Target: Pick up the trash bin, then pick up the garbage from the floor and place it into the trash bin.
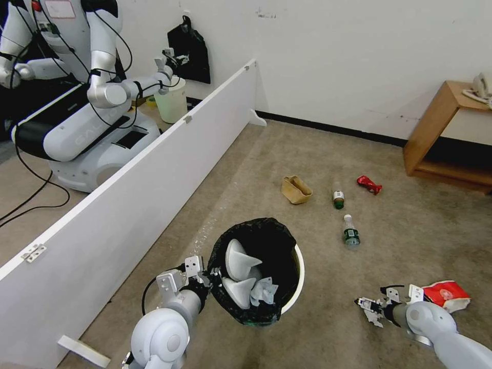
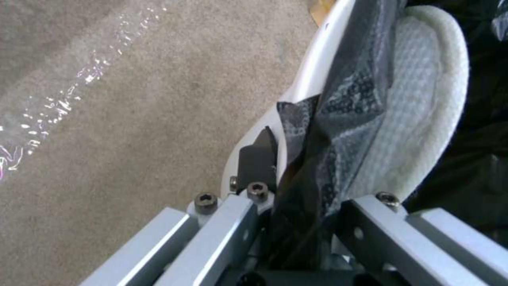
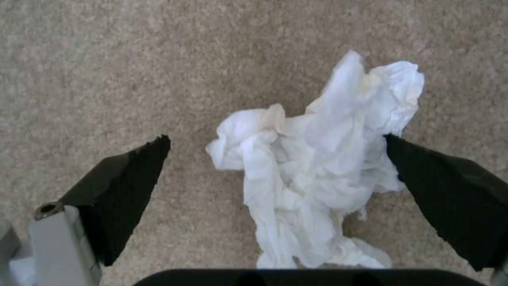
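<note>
The round white plastic trash bin (image 1: 299, 271) with its black bag stands on the beige carpet (image 1: 410, 236), and the left gripper (image 1: 205, 279) is pinching its rim. The right gripper (image 3: 275, 159), near a red-white snack packet (image 1: 447, 295), has its fingers spread around a crumpled white tissue (image 3: 317, 167) on the carpet. Two white slippers (image 1: 238, 261) lie inside the bin.

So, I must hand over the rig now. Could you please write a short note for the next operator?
Left gripper: shut on the trash bin rim, holding it.
Right gripper: open, low over a crumpled tissue on the carpet, not yet gripped.
Done: two slippers and some tissue are in the bin.
Left on the floor: this tissue, snack packet, two bottles, red wrapper, tan paper bag.
</note>
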